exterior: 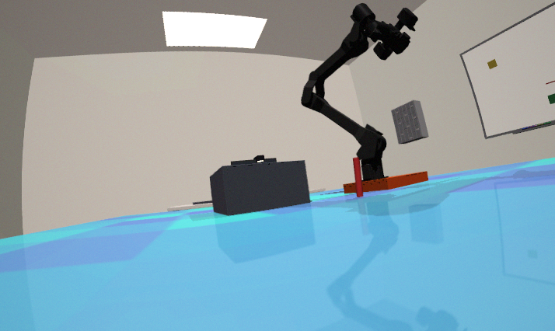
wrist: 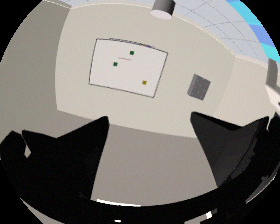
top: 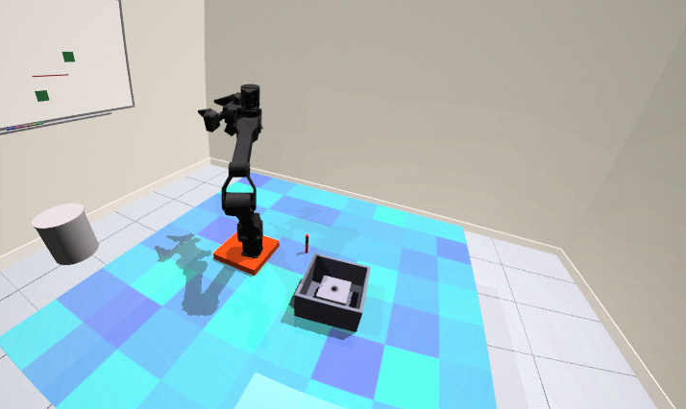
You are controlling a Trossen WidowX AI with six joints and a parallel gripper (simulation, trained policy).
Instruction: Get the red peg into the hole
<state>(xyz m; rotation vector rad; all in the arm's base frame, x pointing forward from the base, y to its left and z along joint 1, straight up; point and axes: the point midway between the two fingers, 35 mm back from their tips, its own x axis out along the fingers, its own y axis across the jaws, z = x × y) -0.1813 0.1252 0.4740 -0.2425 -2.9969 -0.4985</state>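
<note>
The tool [top: 199, 115] [exterior: 395, 34] [wrist: 150, 118] hangs wide and high, facing away from the red peg [top: 306, 244] [exterior: 357, 177], which stands upright (long axis vertical) well below, between the orange base and box, inward from the worktop's [top: 411, 378] [exterior: 148, 296] edges.

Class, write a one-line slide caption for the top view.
The open fingers are raised high, while the red peg stands upright outside the open box.

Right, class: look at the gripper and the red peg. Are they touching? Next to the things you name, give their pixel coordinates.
Apart. The exterior view shows the gripper [top: 206, 105] [exterior: 398, 34] [wrist: 150, 118] raised high, while the red peg [top: 306, 244] [exterior: 357, 177] stands well below.
</note>
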